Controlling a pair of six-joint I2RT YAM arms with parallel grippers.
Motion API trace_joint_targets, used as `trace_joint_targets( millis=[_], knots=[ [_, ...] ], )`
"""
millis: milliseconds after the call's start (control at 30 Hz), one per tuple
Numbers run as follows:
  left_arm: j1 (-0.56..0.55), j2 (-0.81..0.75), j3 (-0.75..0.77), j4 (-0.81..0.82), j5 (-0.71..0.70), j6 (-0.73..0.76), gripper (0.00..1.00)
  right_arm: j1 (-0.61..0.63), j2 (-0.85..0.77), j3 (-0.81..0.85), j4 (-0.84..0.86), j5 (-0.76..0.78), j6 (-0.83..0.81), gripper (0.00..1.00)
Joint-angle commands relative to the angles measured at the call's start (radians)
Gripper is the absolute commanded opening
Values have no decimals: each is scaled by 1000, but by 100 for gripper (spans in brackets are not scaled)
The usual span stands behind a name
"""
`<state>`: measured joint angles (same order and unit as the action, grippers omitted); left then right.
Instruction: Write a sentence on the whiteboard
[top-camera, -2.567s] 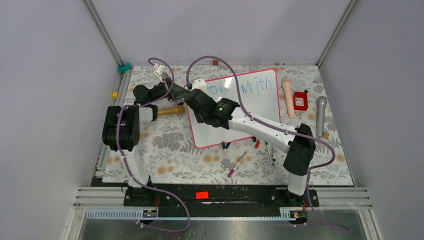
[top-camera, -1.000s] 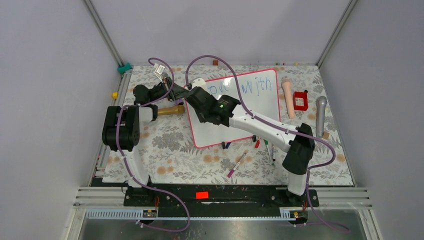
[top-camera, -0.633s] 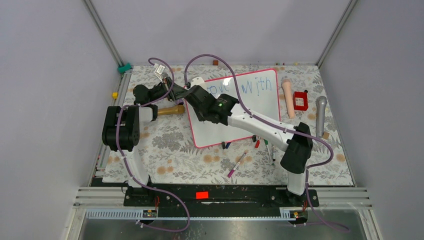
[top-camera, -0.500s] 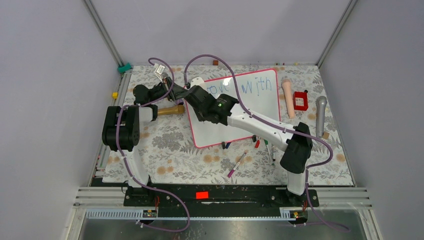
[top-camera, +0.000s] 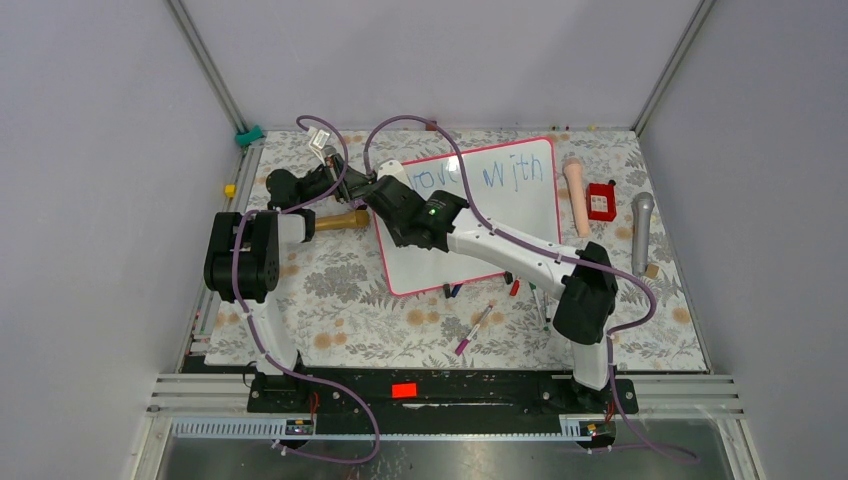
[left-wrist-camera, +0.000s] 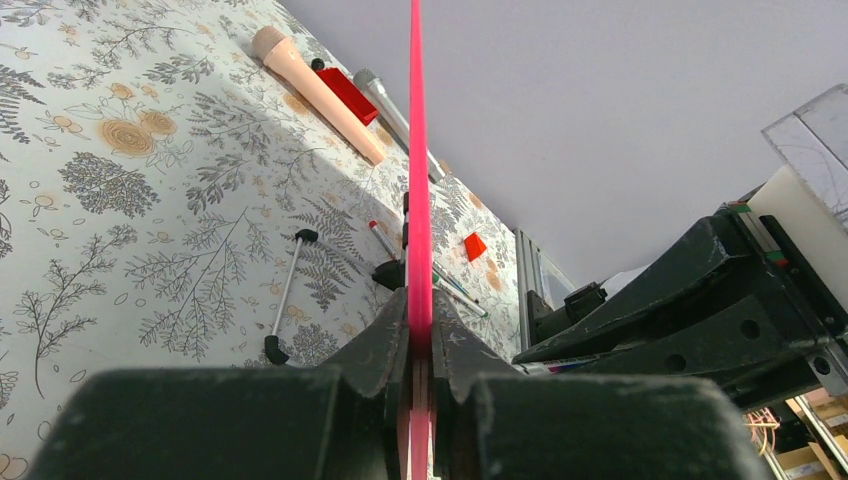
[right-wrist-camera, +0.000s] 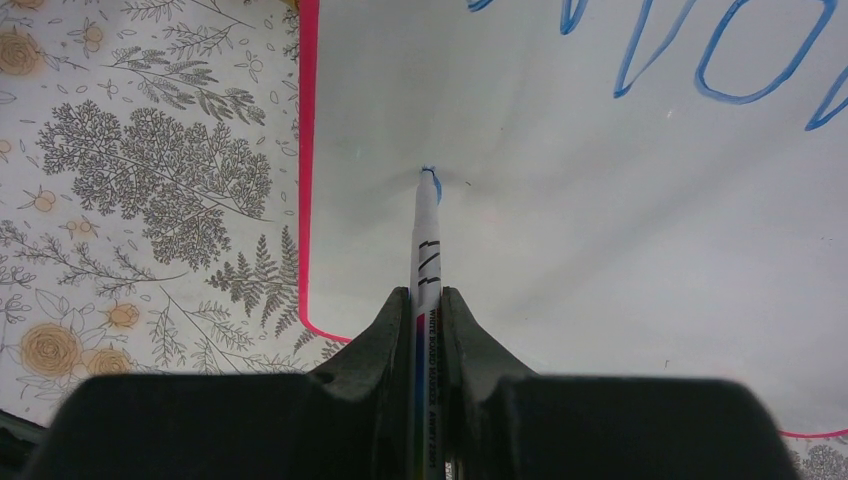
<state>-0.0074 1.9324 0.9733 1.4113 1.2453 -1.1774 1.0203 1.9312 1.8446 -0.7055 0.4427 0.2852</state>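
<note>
Right tool (right-wrist-camera: 427, 302): clamped on my marker (right-wrist-camera: 426, 235), tip touching the whiteboard (right-wrist-camera: 620, 260) near its left edge.
Left tool (left-wrist-camera: 420, 318): pinching its pink rim.
Sentence (top-camera: 512, 176): one row written.
Care: light, steady pressure; slow strokes.

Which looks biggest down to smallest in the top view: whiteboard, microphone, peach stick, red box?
1. Whiteboard, by far.
2. Microphone and peach stick: about alike in length, so I won't rank them.
3. Red box, smallest.
</note>
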Motion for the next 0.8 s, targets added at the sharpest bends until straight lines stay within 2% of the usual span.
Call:
trace_joint_targets(
  millis=[0,200,367,767],
  knots=[
    [-4,-41,24,68,33,-2,0,-5,19,28,-17,19,7,0],
    [-3,-40,24,68,34,0,0,-6,17,26,-48,112,13,0],
    [-3,-37,27,69,36,1,0,-9,7,6,-70,117,24,0],
    [-3,-36,28,68,38,1,0,-9,1,-17,-86,-2,25,0]
  ],
)
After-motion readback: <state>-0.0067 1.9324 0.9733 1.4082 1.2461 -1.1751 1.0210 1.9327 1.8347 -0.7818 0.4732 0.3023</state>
